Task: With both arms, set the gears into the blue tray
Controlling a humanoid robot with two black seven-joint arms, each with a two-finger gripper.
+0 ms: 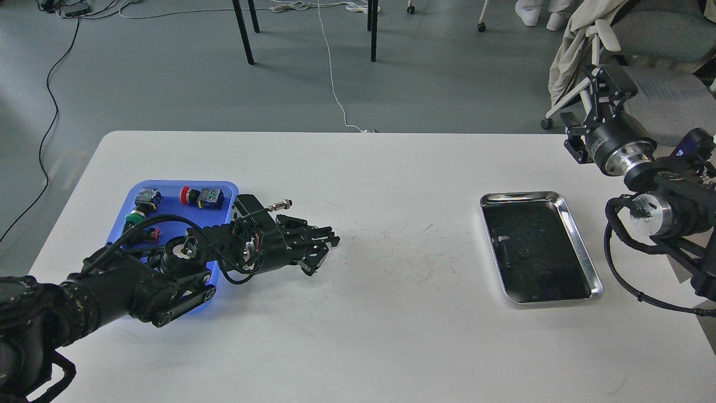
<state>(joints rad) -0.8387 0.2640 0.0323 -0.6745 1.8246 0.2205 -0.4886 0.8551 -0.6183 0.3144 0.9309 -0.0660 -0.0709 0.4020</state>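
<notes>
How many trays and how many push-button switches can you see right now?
Trays: 2, the blue tray and the steel tray
Push-button switches: 3 showing, all in the blue tray; the left arm covers part of that tray, so more may be hidden
Total: 5

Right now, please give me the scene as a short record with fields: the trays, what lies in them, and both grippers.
table: white table
blue tray: left side, partly under the left arm
blue tray contents: push-button switches with red and green caps
steel tray: right side, dark inside
steel tray contents: nothing, as far as visible
left gripper: low over the table, right of the blue tray
right gripper: raised, near the table's far right corner
</notes>
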